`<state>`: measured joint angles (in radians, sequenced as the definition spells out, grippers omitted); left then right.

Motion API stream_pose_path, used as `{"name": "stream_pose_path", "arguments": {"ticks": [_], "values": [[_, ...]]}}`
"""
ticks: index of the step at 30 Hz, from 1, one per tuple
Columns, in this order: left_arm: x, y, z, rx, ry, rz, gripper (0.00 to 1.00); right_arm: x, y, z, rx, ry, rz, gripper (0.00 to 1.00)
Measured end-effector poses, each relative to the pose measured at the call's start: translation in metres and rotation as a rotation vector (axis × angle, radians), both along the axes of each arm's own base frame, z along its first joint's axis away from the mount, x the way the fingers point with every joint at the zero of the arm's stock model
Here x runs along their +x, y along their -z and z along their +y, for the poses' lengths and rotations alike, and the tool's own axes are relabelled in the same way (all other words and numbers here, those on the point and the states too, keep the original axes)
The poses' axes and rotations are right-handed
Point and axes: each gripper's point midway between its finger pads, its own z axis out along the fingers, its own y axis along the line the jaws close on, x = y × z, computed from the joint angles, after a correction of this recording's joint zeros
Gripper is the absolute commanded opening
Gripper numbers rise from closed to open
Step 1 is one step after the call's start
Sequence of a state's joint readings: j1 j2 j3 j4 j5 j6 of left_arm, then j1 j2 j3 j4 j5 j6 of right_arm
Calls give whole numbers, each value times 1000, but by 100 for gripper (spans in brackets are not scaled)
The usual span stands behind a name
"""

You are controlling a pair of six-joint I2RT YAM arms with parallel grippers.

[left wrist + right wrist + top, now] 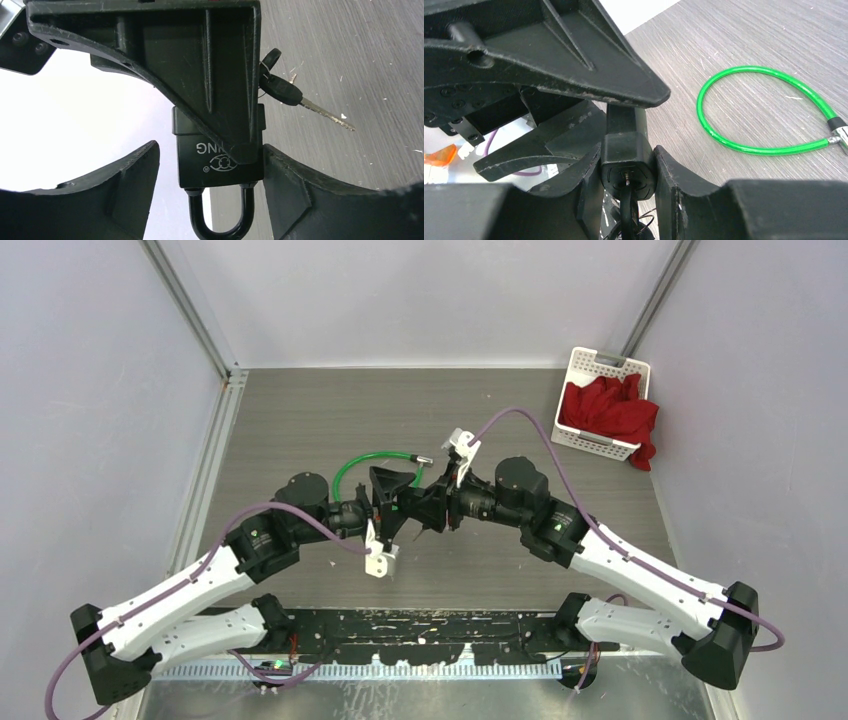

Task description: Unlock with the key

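Right hand point(626, 155) grasps the padlock point(626, 147), both fingers touching. Left hand point(212, 149) is released, one finger just apart. A key point(300, 100) hangs beside.

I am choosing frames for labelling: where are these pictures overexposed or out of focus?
Left wrist: the background is blown out white, yet the padlock and key are sharp. Right wrist: a small blown-out patch on top, green cable crisp. Top external: even light, no glare.
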<state>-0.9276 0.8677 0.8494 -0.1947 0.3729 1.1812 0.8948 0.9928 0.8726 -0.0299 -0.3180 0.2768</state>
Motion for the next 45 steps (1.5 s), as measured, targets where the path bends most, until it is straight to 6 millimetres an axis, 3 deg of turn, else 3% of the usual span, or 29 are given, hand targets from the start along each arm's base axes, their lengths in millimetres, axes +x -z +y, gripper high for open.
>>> {"name": "stream_pose_path", "arguments": {"ticks": [6,10,11,13,16,22,29,45], "values": [[0,-5,-1,-20,7,-25,60,7,-7,1,29,35,-5,1],[0,-3,-2,-17,13,-42,35,10,-6,5,37,41,2,3],[1,-1,-2,-13,11,-47,27,11,-5,5,35,43,6,10],[2,1,-2,-7,9,-54,11,12,-3,6,30,43,10,37],[3,4,-2,-6,10,-80,0,13,0,6,24,46,19,59],[3,23,-2,29,13,-82,0,10,-20,-8,68,52,-1,63],[1,33,2,55,12,-74,0,3,-57,-41,141,40,-55,54],[3,38,6,78,-10,-69,0,-13,-20,-45,24,-95,37,51]]}}
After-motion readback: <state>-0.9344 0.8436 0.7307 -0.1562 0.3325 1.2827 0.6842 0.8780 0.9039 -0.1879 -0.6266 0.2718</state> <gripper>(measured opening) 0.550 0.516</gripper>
